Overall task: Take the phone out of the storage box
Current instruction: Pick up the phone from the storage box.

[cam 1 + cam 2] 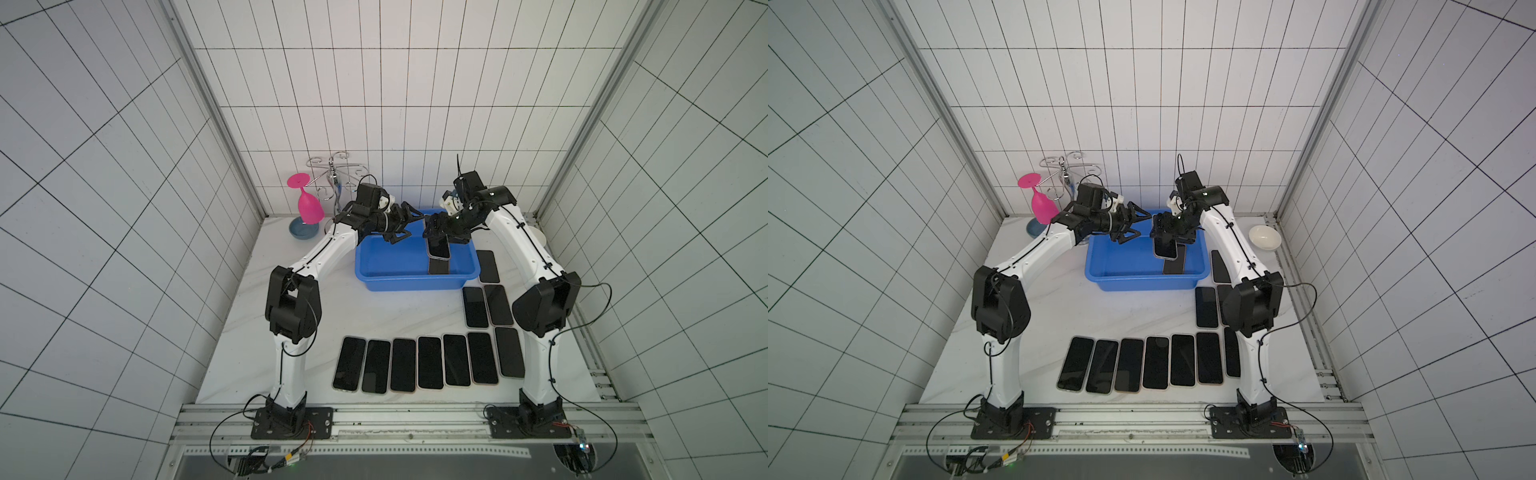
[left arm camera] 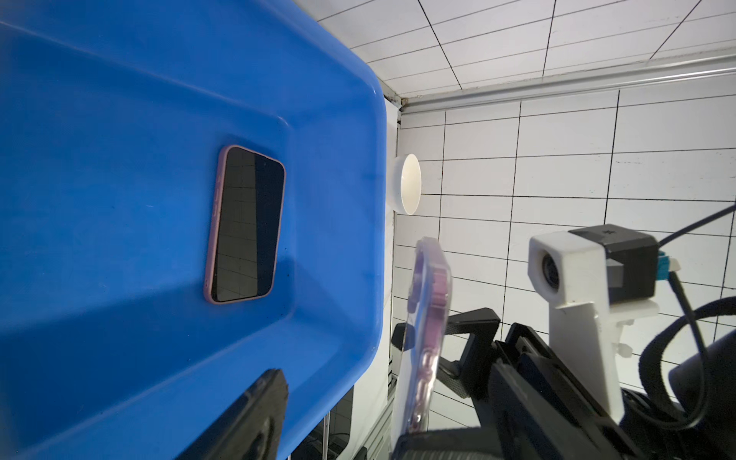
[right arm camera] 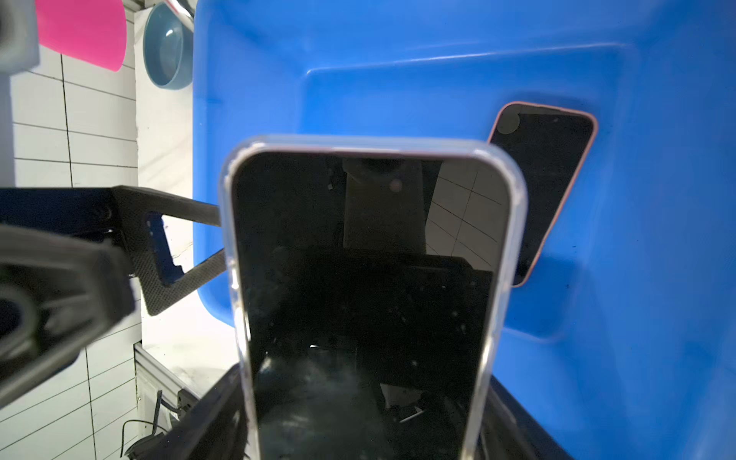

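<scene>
One phone (image 1: 439, 252) clamped in right tool (image 1: 441, 240), above storage box (image 1: 407, 285) floor.

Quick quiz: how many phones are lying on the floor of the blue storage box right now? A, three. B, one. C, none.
B: only the pink-cased phone lies on the floor of the storage box; the clear-cased phone is held above it by the right gripper.

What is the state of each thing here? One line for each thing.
Storage box: open, one phone lying inside.
Pink-case phone: flat on the box floor, screen dark.
Clear-case phone: held over the box, screen dark.
Right claw: shut on the clear-case phone.
Left claw: open, empty.
Pink glass: upside down.
White bowl: upright, empty.
Phones on table: flat, screens dark.
</scene>
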You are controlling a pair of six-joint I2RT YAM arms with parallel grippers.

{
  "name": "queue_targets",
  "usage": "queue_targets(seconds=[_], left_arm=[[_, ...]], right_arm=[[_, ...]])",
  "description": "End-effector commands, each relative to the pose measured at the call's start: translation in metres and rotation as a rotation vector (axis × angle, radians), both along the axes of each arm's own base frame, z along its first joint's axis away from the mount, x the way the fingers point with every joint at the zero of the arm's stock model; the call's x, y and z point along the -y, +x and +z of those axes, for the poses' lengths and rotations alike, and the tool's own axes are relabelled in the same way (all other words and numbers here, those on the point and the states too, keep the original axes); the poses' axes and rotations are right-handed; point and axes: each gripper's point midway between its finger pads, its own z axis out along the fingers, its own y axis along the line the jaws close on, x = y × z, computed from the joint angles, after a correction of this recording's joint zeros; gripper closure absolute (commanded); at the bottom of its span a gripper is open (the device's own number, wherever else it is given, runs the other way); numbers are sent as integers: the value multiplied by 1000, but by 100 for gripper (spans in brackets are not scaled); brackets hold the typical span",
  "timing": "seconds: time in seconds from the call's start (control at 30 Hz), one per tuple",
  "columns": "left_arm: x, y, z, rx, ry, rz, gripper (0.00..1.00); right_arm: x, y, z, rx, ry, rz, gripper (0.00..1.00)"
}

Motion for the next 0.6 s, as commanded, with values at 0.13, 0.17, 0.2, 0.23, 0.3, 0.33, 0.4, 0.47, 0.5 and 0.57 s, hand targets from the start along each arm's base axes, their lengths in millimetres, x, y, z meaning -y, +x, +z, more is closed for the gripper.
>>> queue_targets(seconds=[0.13, 0.17, 0.2, 0.23, 0.3, 0.33, 0.4, 0.47, 0.5, 0.57], left_arm=[[0, -1, -14, -11, 32, -22, 26], [0, -2, -17, -17, 39, -27, 33], [0, -4, -20, -21, 41, -33, 38], [0, -5, -21, -26, 40, -40, 44], [1, -8, -24, -36, 37, -51, 56], [2, -8, -23, -34, 33, -56, 64], [2, -9, -20, -27, 27, -66, 82], [2, -14, -14, -26, 8, -91, 93], [2, -16, -12, -23, 1, -98, 95], [-4, -23, -4, -8, -21, -109, 99]], right_arm=[[-27, -32, 15, -21, 53, 80, 72], [-28, -33, 16, -25, 58, 81, 73], [-29, -34, 17, -26, 66, 83, 73], [-30, -35, 19, -28, 75, 86, 73], [-34, -38, 21, -39, 94, 95, 74], [-35, -39, 21, -46, 102, 96, 74], [-37, -41, 22, -59, 122, 105, 73], [-36, -41, 23, -67, 132, 101, 70], [-35, -41, 24, -82, 147, 97, 67], [-29, -36, 25, -99, 169, 72, 46]])
